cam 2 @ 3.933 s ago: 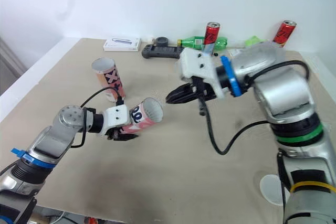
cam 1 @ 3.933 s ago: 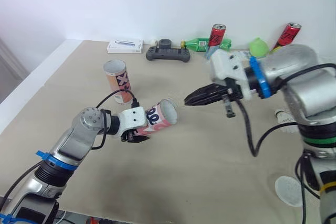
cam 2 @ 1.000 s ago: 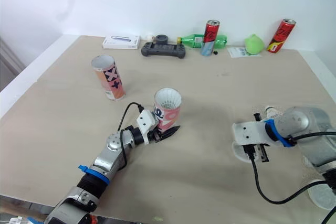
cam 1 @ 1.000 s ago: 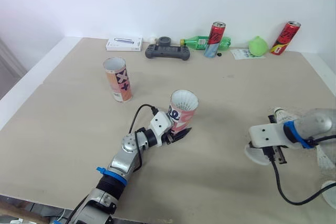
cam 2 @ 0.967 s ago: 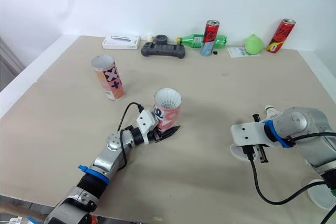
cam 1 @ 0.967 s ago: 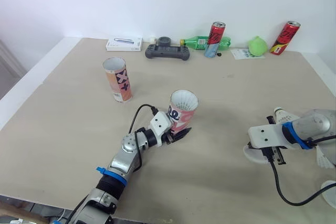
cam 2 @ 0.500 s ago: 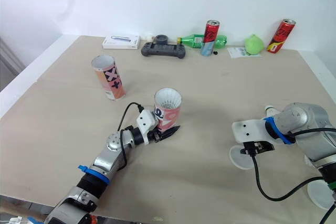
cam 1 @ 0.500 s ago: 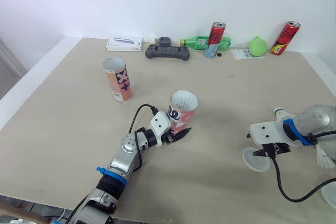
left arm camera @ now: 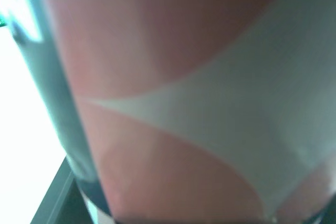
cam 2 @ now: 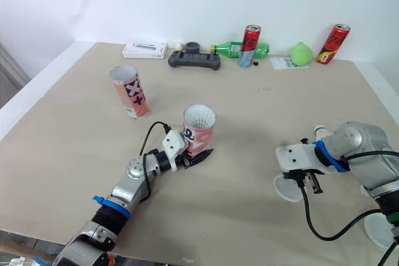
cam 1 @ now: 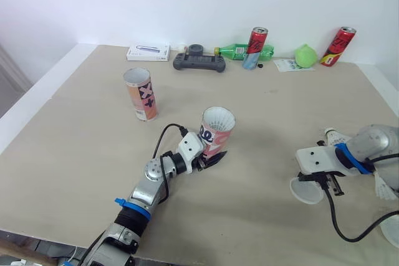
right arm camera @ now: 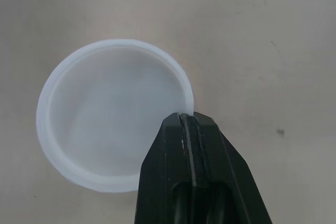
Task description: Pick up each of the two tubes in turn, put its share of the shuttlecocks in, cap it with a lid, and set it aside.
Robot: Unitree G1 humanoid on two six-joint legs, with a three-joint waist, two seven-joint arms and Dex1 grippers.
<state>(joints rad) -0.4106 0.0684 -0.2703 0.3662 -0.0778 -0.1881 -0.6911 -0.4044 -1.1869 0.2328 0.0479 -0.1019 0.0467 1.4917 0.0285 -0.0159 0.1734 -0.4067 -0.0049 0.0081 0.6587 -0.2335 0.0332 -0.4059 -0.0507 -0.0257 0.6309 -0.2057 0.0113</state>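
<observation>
My left gripper (cam 1: 207,159) is shut on a pink-and-white tube (cam 1: 214,136), held upright mid-table with white shuttlecock feathers showing at its open top; its wall (left arm camera: 184,103) fills the left wrist view. A second open tube (cam 1: 139,94) stands upright at the back left. My right gripper (right arm camera: 187,119) is shut on the rim of a white round lid (right arm camera: 113,135), low over the table at the front right (cam 1: 307,191). A loose shuttlecock (cam 1: 335,136) lies just behind the right arm, and another (cam 1: 384,186) beside it. A second lid (cam 1: 393,231) lies at the right edge.
Along the back edge stand two red cans (cam 1: 256,40) (cam 1: 338,45), a green bottle (cam 1: 234,50) on its side, a black game controller (cam 1: 199,61), a white box (cam 1: 148,53) and a green ball-like thing (cam 1: 305,55).
Since 3.9 s ago the left arm has stood its tube upright. The right arm swung down to the front right, and its fingers now pinch the lid's rim.
</observation>
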